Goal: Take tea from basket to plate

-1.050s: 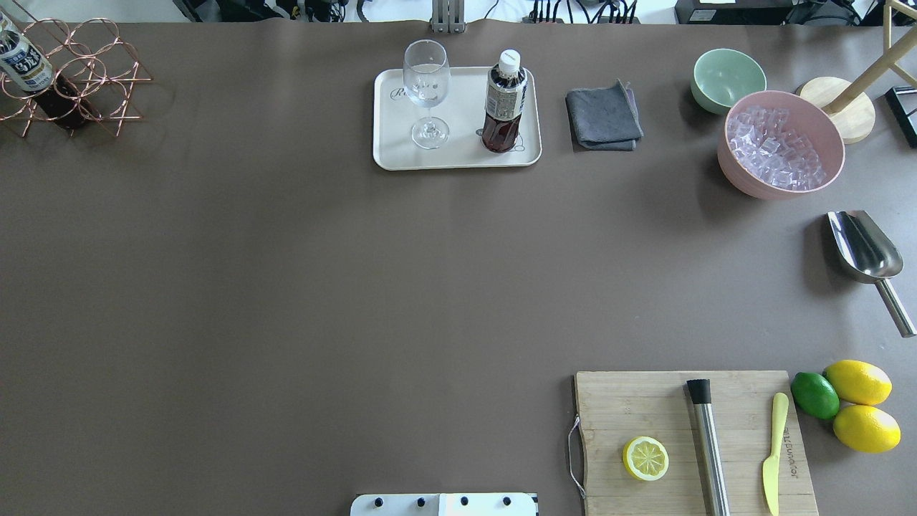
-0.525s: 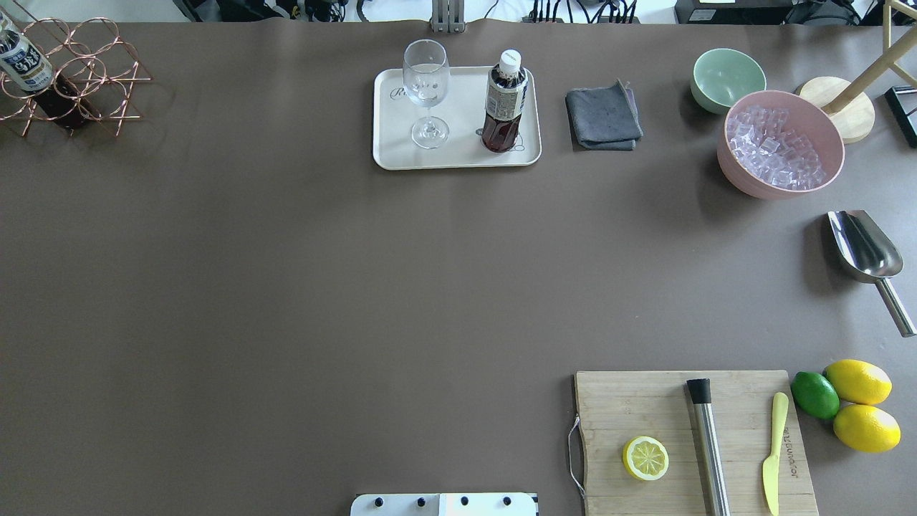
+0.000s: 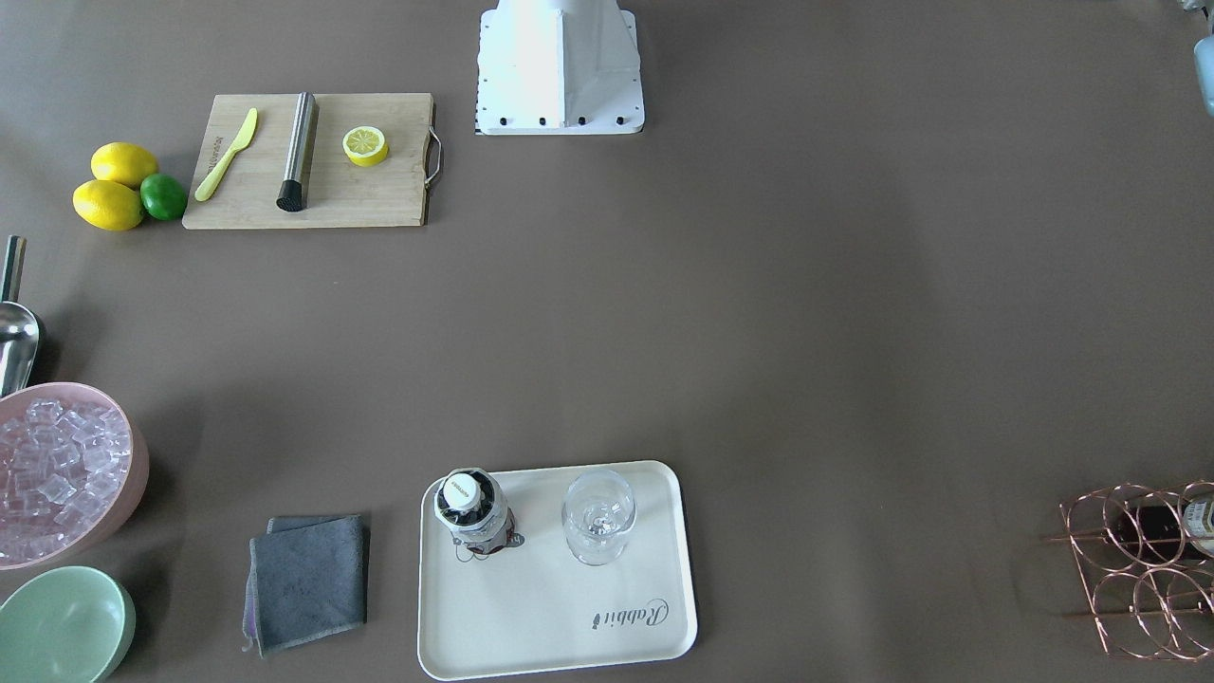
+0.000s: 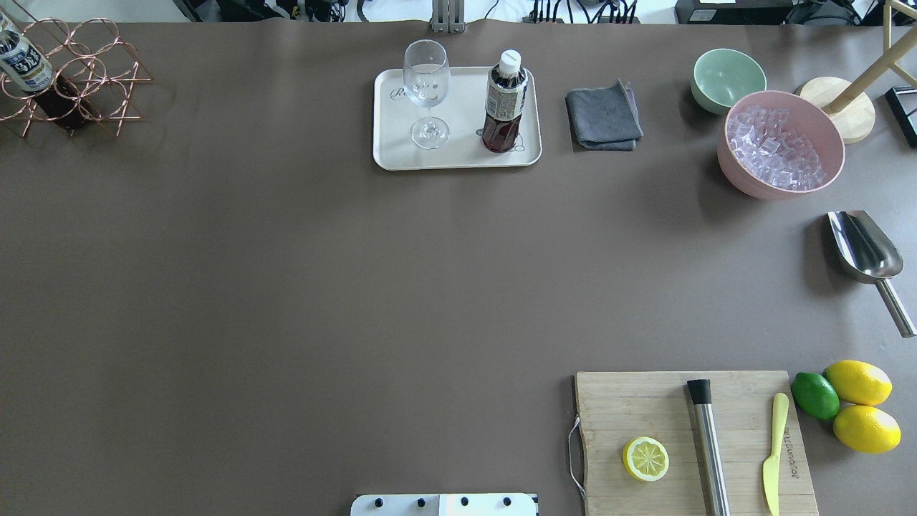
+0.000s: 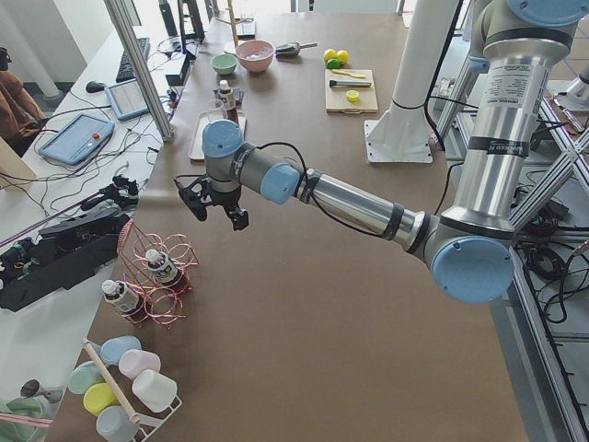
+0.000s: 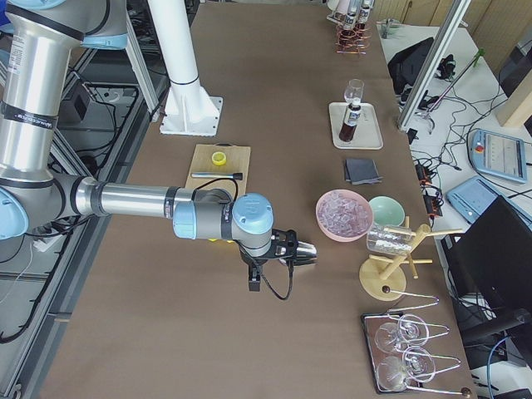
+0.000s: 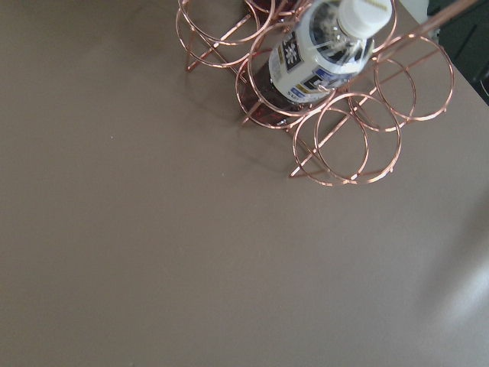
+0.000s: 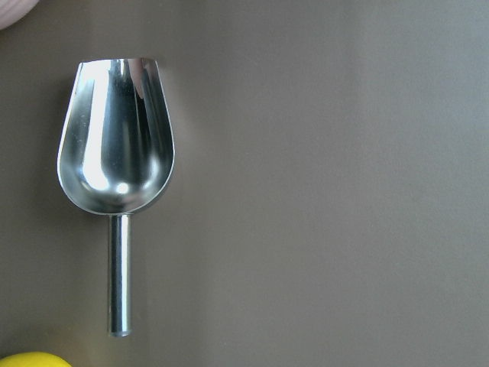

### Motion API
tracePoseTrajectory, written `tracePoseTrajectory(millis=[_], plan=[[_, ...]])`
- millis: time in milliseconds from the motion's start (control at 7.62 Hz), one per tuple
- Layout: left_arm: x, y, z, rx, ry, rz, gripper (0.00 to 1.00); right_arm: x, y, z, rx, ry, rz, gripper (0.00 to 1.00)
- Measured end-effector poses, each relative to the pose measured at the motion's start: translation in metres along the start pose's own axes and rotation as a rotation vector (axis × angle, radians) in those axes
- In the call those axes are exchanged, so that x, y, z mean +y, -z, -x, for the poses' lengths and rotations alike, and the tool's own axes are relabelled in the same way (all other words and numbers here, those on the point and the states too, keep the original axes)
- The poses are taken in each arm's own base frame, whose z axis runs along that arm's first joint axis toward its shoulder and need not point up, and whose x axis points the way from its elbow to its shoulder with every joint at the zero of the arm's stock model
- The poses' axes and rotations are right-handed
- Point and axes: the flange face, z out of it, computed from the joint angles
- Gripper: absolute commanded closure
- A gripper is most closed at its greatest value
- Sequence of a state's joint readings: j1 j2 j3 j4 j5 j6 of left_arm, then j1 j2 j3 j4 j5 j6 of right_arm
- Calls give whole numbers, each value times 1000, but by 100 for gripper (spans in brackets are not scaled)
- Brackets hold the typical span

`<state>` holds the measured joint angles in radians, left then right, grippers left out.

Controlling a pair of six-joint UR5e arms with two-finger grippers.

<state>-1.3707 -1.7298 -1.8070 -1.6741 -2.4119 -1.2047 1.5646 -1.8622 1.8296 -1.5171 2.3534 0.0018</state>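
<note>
One tea bottle with a white cap stands upright on the cream plate, beside a clear glass. Another tea bottle leans in a ring of the copper wire basket at the table's far left corner. In the exterior left view, two bottles sit in the basket. My left gripper hangs above the table a little short of the basket. My right gripper hovers over a steel scoop. Both grippers are open.
A grey cloth, a mint-green bowl and a pink bowl of ice lie right of the plate. The wooden cutting board holds a lemon half, a muddler and a yellow knife. Lemons and a lime sit beside it.
</note>
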Motion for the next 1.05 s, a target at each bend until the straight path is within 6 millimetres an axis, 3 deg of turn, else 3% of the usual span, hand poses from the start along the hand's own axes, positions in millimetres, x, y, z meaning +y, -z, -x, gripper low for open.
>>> tracePoseTrajectory(millis=[262, 394, 1050], plan=[[29, -9, 1, -3, -219, 30, 3, -1, -1, 1, 0, 2, 1, 0], [33, -9, 9, -7, -360, 33, 3, -2, -1, 2, 0, 4, 2, 0], [17, -28, 61, -73, -781, 51, 2, -6, -1, 8, -2, 19, 3, 0]])
